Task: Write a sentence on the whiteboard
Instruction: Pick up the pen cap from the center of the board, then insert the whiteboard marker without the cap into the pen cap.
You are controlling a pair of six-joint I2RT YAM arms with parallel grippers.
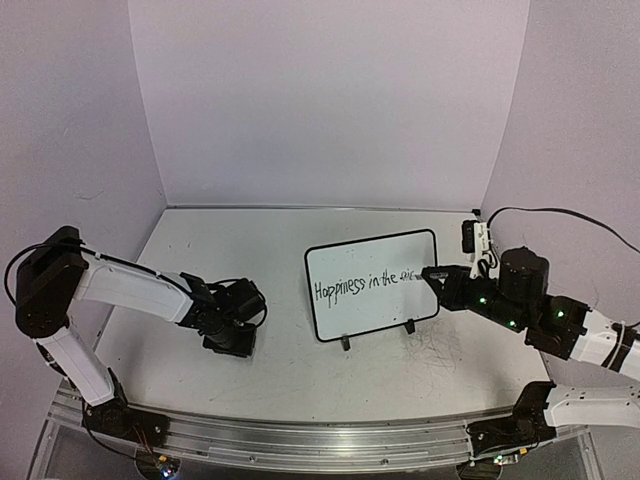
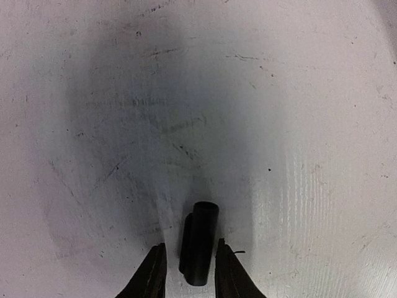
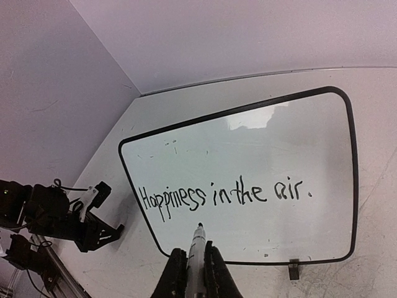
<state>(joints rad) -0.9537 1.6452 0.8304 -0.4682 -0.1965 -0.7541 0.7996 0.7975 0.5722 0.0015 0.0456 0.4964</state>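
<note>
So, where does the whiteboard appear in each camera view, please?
Top external: the whiteboard stands right of centre on the table.
Left wrist: not in it.
Right wrist: the whiteboard fills the middle, seen from the front.
Shared landmark: the marker in the right gripper, in both those views.

I'm seeing the scuffed white table [image 1: 300,350] carrying the whiteboard [image 1: 372,262] on its feet, plus a black cap [image 2: 200,242].

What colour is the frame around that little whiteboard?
Black: a thin rim around the whiteboard. The right wrist view shows it best.
</note>
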